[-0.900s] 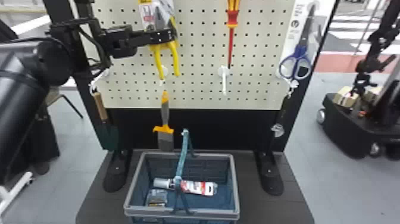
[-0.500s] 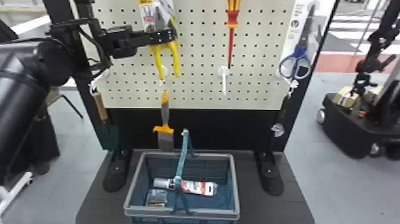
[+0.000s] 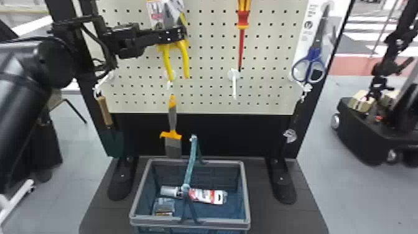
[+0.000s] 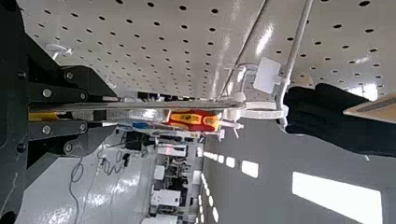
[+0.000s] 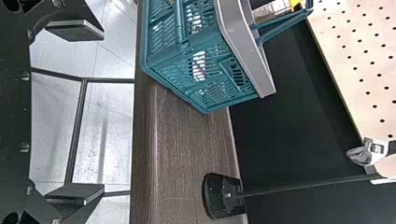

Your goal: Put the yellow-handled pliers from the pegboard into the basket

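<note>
We have the yellow-handled pliers (image 3: 184,59) clamped, handles down, between our left gripper's (image 3: 181,33) fingers at the pegboard's (image 3: 264,93) left side. Right of them we see a red screwdriver (image 3: 243,20), then scissors (image 3: 314,53). The basket (image 3: 214,222) stands below, nearer us. Our right gripper's (image 5: 88,112) fingers are wide apart.

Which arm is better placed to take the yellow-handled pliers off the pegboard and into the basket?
The left, I'd judge: its gripper is closed around the pliers, with the yellow handles showing below it. The right gripper is open and empty, down near the basket.
</note>
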`<state>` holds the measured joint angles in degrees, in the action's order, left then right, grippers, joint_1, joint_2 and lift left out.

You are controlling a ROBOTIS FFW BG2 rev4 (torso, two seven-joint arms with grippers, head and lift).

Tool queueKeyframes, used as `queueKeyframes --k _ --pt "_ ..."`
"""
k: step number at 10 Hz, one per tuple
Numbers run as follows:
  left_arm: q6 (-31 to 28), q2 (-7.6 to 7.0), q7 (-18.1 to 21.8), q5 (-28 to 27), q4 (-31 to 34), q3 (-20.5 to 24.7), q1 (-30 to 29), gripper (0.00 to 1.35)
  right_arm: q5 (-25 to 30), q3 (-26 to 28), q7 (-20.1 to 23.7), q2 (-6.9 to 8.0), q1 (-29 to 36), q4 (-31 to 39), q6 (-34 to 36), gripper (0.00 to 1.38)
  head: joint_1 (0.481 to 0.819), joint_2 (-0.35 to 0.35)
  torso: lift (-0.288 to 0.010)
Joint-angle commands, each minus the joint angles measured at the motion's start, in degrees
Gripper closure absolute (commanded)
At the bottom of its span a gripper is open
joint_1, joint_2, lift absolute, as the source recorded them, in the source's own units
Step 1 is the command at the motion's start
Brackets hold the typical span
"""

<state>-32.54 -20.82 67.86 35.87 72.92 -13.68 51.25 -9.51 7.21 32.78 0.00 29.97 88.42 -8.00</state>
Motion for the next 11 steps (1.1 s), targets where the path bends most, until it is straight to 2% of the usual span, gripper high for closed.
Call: queueKeyframes --k 1,4,6,9,10,11 --pt "-0.3 0.51 -0.1 0.0 1.0 0.9 -0.7 1.21 0.0 0.0 0.0 0.05 -0.2 -0.2 0.0 0.15 0.549 0.0 -0.1" --pt "-0.3 0.69 -0.2 -0.2 2.7 2.4 -2.8 1.21 0.1 0.0 0.0 0.05 -0.3 0.0 0.0 0.15 0.549 0.0 -0.1" --pt "-0.5 1.57 -0.4 -0.7 5.9 5.5 -8.5 1.21 0.0 0.0 0.0 0.05 0.1 0.5 0.0 0.15 0.549 0.0 -0.1" --pt "-1.6 2.97 -1.1 -5.5 15.2 11.2 -17.4 1.21 -0.4 0.0 -0.2 0.05 1.1 1.7 0.0 0.15 0.549 0.0 -0.1" --pt "-2.0 3.41 -1.3 -9.9 19.8 13.6 -20.0 1.21 -0.5 0.0 -0.3 0.05 1.3 2.1 0.0 0.15 0.549 0.0 -0.1" --pt "-2.5 3.68 -1.9 -11.5 23.9 15.7 -23.0 1.21 -0.6 0.0 -0.4 0.05 1.4 2.2 0.0 0.15 0.549 0.0 -0.1"
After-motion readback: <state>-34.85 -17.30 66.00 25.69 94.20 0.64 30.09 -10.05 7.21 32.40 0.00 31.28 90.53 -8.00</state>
